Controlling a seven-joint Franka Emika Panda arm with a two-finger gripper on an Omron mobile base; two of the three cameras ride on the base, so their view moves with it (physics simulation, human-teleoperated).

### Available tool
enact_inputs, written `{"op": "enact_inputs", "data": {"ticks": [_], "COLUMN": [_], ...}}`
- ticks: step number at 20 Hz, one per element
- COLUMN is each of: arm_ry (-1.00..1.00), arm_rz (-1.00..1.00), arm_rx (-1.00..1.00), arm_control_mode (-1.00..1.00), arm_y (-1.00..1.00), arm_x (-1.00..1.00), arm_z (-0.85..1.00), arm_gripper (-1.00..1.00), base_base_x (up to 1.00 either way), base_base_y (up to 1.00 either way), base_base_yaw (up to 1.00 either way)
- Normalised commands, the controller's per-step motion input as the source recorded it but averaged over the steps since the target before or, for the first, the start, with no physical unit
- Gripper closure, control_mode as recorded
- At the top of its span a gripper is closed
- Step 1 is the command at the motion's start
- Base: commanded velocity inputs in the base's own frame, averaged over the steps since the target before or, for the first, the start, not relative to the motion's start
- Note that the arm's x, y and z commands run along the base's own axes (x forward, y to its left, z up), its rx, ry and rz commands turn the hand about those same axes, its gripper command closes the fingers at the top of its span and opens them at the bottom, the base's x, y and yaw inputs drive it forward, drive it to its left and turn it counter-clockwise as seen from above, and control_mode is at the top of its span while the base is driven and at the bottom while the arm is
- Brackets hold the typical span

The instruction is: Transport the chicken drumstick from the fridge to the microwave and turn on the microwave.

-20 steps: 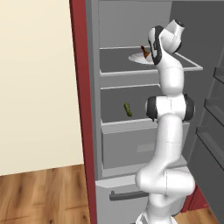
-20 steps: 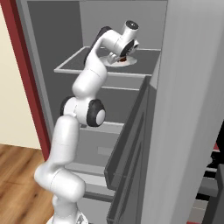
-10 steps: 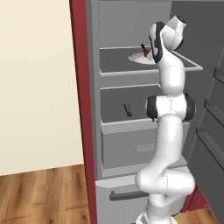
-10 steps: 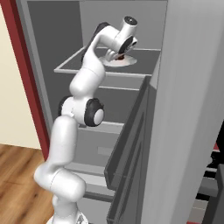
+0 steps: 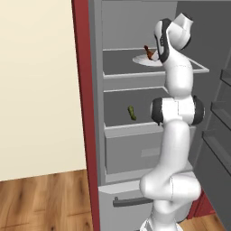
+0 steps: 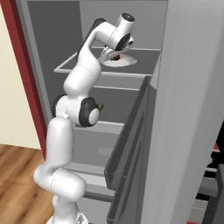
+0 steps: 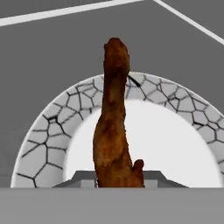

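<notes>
Jaws point(image 7: 117, 181) nearly closed, clamped on thick end of chicken drumstick point(image 7: 114, 127), raised above white plate point(image 7: 175, 144) over upper shelf point(image 5: 122, 67) inside open fridge point(image 5: 97, 90). Green vegetable point(image 5: 131, 113) on lower shelf.

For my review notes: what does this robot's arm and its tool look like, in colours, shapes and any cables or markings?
The arm is glossy white, built of rounded tubular links with dark grey to black bands and round caps at the joints. No cables or markings are visible. The tool shows two small dark grey finger tips; its body looks white with dark parts.
</notes>
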Motion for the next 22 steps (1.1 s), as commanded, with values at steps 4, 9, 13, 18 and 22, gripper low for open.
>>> {"op": "enact_inputs", "data": {"ticks": [4, 9, 13, 18, 22], "arm_ry": [-0.13, -0.14, -0.11, 0.0, 0.08], "arm_rz": [0.0, 0.0, 0.0, 0.0, 0.0], "arm_rx": [0.0, 0.0, 0.01, 0.05, 0.06], "arm_control_mode": [-1.0, -1.0, -1.0, -1.0, -1.0], "arm_y": [0.21, 0.21, 0.22, 0.2, 0.18], "arm_x": [-0.48, -0.49, -0.6, -0.68, -0.62], "arm_z": [-0.2, -0.13, 0.06, 0.13, 0.13], "arm_gripper": [1.0, 1.0, 1.0, 1.0, 1.0], "base_base_x": [0.0, 0.0, 0.0, 0.0, 0.0], "base_base_y": [0.0, 0.0, 0.0, 0.0, 0.0], "base_base_yaw": [0.0, 0.0, 0.0, 0.0, 0.0]}}
